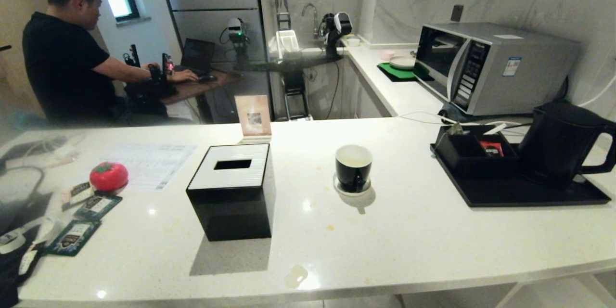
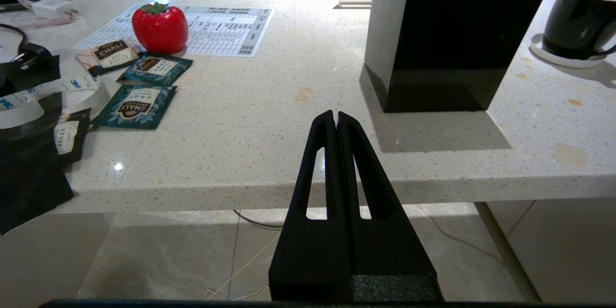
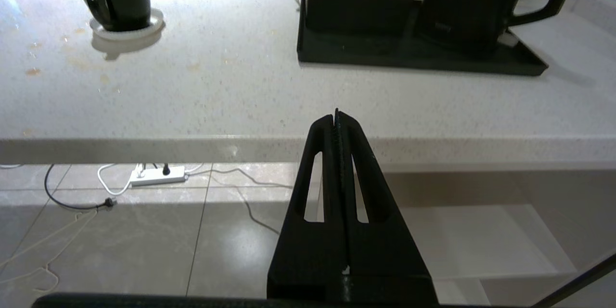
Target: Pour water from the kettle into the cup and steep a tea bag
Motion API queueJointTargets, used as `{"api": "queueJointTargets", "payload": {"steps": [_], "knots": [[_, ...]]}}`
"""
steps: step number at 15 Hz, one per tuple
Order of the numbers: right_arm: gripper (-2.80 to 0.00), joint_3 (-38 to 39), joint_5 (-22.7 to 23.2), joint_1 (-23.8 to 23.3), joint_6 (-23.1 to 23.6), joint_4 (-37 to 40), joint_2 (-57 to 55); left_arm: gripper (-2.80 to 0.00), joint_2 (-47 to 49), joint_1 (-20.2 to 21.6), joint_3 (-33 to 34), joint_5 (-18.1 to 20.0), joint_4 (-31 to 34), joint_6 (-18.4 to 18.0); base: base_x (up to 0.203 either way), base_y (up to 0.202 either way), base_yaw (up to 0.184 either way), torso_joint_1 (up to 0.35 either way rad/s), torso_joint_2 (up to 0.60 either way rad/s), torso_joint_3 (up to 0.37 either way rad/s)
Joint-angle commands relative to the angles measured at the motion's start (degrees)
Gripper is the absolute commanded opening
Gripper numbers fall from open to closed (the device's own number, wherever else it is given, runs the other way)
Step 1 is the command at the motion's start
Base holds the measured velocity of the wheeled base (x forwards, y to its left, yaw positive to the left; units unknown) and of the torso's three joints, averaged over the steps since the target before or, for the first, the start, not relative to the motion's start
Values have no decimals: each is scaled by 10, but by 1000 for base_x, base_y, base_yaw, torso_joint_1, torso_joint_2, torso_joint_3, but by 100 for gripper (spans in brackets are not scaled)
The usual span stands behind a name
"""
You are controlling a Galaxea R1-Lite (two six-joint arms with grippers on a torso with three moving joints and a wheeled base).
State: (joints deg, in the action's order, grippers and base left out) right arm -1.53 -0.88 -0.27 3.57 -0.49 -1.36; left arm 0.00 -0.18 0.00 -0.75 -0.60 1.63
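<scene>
Kettle (image 1: 558, 142) stands upright at the right end of a black tray (image 1: 529, 195) on the white bench (image 1: 385, 236), handle turned away from the cup. Cup (image 1: 353, 167) sits on its white saucer (image 1: 352, 188), well apart from the tray, between the tray and a black tissue box (image 1: 231, 192). Its white interior faces up. A compartmented black organizer (image 1: 474, 154) occupies the tray just beside the kettle; one compartment holds a red sachet (image 1: 491, 148). The tea bags are the teal labelled packets.

On the far side of the tissue box from the cup lie a red tomato-shaped object (image 1: 109, 176), a printed sheet (image 1: 149, 166) and several teal labelled packets (image 2: 137, 106).

Left tool (image 2: 336, 118) is clenched and holds nothing; it hangs off the near edge of the bench, in front of the tissue box. Right tool (image 3: 336, 116) is likewise clenched and holds nothing, off the near bench edge, in front of the tray.

A seated person (image 1: 62, 53) works at a desk beyond the bench.
</scene>
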Motion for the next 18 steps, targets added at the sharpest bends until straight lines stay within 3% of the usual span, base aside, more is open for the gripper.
{"api": "queueJointTargets", "payload": {"steps": [1,4,9,18], "knots": [[-280,-15,0,0,0,-7,-34,-280,1,0,0,0,0,0,0,0,0,0,0,0],[-280,-29,0,-3,0,-43,-88,-280,1,0,0,0,0,0,0,0,0,0,0,0],[-280,-44,0,-12,0,-171,-220,-280,1,0,0,0,0,0,0,0,0,0,0,0],[-280,-199,5,-12,4,-188,-413,-280,1,0,0,0,0,0,0,0,0,0,0,0]]}}
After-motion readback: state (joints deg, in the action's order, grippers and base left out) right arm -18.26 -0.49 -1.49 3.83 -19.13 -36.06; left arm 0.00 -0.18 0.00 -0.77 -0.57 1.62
